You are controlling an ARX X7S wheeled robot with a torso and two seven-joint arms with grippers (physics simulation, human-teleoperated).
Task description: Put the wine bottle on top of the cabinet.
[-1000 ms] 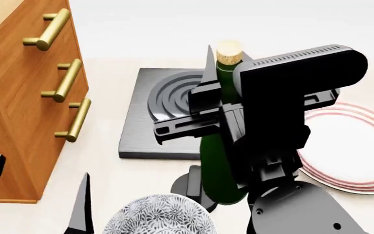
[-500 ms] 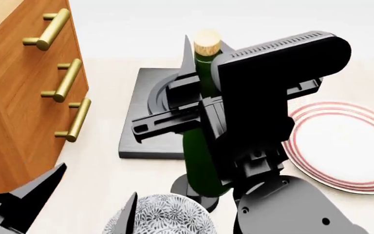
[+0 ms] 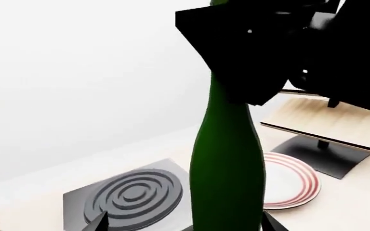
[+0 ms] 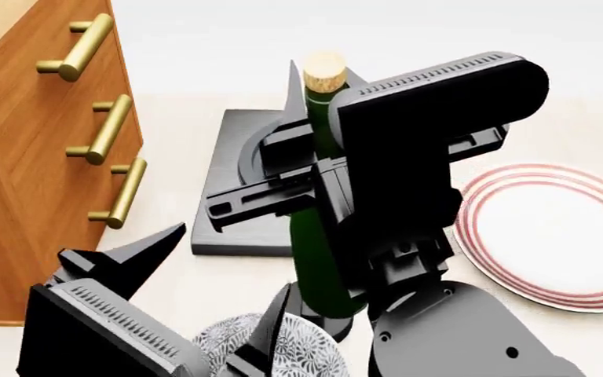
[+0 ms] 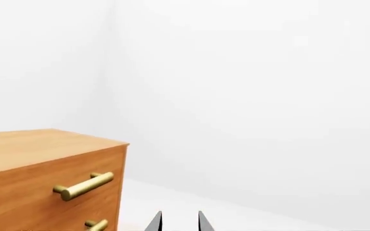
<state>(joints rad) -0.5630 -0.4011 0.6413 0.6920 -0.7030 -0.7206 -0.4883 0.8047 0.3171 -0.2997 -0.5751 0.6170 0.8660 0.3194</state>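
Black right claw [image 4: 317, 169] pinches the wine bottle [image 4: 320, 236] at its neck, carrying it further left toward the cabinet [image 4: 29, 157] than a second ago; left claw [image 4: 223, 275], spread, has risen beside the patterned bowl [image 4: 264, 342]. Lift onto cabinet top remains.

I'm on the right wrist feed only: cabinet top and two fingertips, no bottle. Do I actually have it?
Observer: Yes. The head view shows the right gripper clamped on the neck of the wine bottle, just under the cork.
Operator: Where is it relative to the cabinet?
Observer: The cabinet stands to the bottle's left in the head view, apart from it, with bare surface between them.
Operator: And the left arm?
Observer: The left gripper is open, low beside the bottle's body, by a patterned bowl.
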